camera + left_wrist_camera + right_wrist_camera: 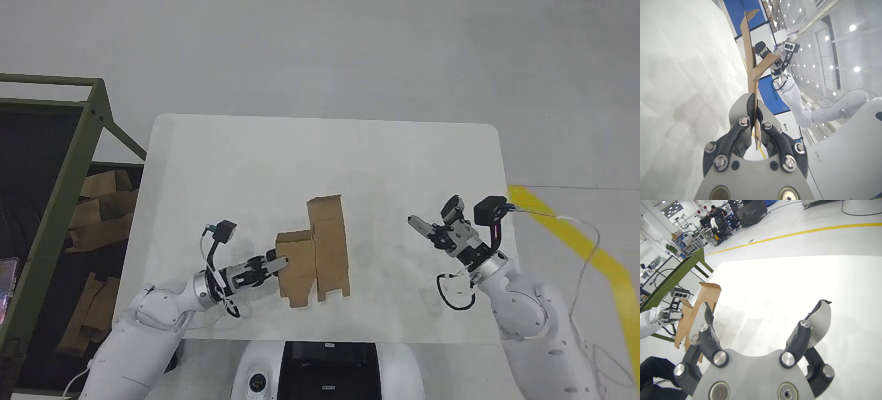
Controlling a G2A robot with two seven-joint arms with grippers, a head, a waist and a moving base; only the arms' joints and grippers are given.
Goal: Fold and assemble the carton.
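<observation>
A brown flattened carton [318, 251] sits near the front middle of the white table [240, 160], partly lifted, with one flap bent outward. My left gripper [275, 264] is shut on the carton's left edge; up close the carton [750, 62] runs edge-on out from between the pads [751, 108]. My right gripper [432, 226] hovers open over the table's right side, well clear of the carton, nothing between its fingers [821, 313]. From that wrist the carton [702, 306] stands beyond the near finger, with the left gripper [676, 315] clamped on its far edge.
A green metal rack [60, 190] stands off the table's left side, holding more flat brown cartons [100, 205]. A yellow floor line [575, 240] runs past the table's right edge. The table's back half is bare white surface.
</observation>
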